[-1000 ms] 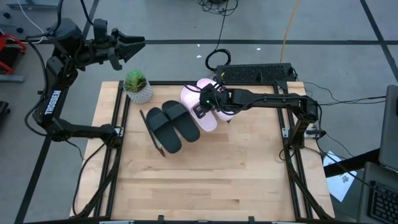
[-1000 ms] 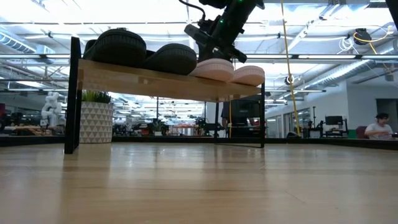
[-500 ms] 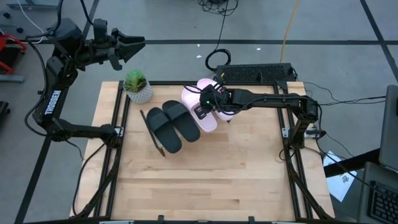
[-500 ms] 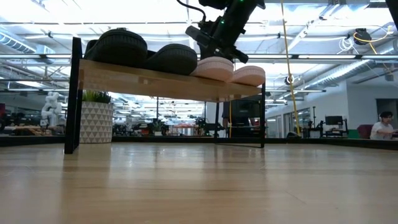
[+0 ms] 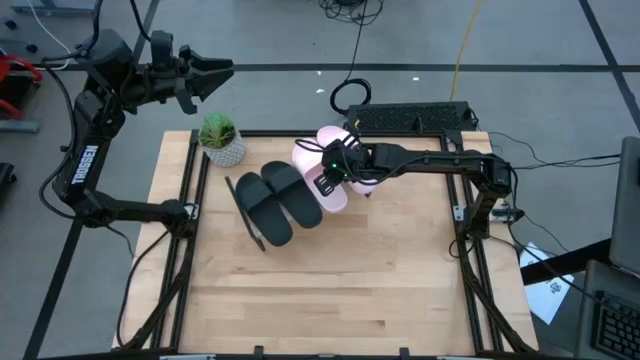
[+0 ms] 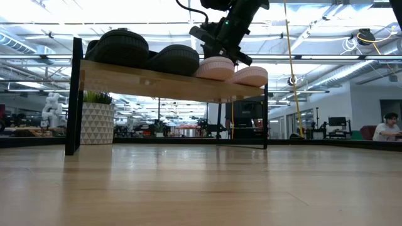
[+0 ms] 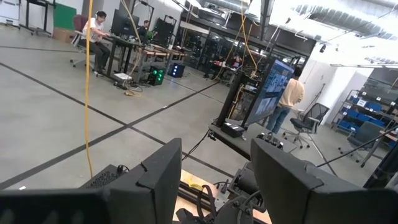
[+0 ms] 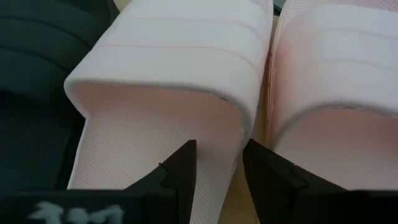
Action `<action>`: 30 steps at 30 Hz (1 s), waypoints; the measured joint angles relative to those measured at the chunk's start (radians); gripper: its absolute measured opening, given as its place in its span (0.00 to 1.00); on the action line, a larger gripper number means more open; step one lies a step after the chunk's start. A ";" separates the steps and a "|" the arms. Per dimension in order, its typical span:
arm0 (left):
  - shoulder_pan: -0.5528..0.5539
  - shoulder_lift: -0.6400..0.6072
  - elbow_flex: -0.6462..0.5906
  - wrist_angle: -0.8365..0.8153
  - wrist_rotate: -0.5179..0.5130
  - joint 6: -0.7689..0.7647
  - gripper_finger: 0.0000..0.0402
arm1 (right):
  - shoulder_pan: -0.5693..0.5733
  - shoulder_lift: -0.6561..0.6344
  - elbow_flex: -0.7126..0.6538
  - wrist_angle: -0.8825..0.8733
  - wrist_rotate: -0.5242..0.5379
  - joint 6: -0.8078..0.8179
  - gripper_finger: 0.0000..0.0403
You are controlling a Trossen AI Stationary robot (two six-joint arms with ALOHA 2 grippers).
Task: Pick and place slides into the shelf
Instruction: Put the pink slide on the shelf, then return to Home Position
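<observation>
Basically all four slides sit on the shelf (image 6: 169, 81); the right pincer (image 5: 331, 176) hangs parted just above a pink slide (image 8: 168, 93), gripping nothing. Risk: a low retreat could snag its strap and drag it off. Left pincer (image 5: 205, 75) waits open, off the tabletop (image 5: 330, 290).

Two black slides (image 5: 276, 200), two pale pink slides (image 5: 322, 168), one wooden shelf (image 6: 157, 81), one potted plant (image 5: 221, 139), one wooden table (image 5: 330, 280), two robot arms, one left pincer (image 5: 213, 74), one right pincer (image 5: 327, 176)
</observation>
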 joint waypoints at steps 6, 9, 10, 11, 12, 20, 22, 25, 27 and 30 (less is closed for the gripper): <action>0.000 0.000 0.000 0.000 0.000 -0.001 0.48 | 0.001 -0.021 0.000 -0.039 -0.002 0.000 0.30; 0.000 0.000 0.000 0.000 0.000 -0.001 0.48 | 0.001 -0.044 0.000 -0.053 -0.002 0.000 0.30; 0.000 0.000 0.000 0.000 0.000 -0.001 0.48 | 0.001 -0.054 0.000 -0.054 -0.002 -0.001 0.30; 0.000 0.000 0.000 0.000 0.000 -0.001 0.48 | 0.001 -0.061 0.000 -0.059 -0.002 -0.001 0.30; 0.000 0.000 0.000 0.000 0.000 -0.001 0.48 | 0.003 -0.070 0.000 -0.063 -0.002 -0.001 0.30; 0.000 0.000 0.000 0.000 0.000 -0.001 0.48 | 0.043 -0.164 0.000 -0.220 -0.062 0.009 0.30; 0.000 -0.001 0.000 -0.001 0.014 -0.001 0.48 | 0.052 -0.204 0.000 -0.283 -0.080 0.037 0.30; 0.000 -0.011 0.000 -0.035 0.058 0.013 0.48 | 0.063 -0.277 0.000 -0.357 -0.065 0.084 0.30; 0.000 -0.026 0.000 -0.104 0.071 0.045 0.48 | 0.072 -0.332 0.000 -0.386 -0.026 0.104 0.30; 0.000 -0.061 0.000 -0.220 0.061 0.110 0.48 | 0.091 -0.417 0.000 -0.393 0.051 0.085 0.30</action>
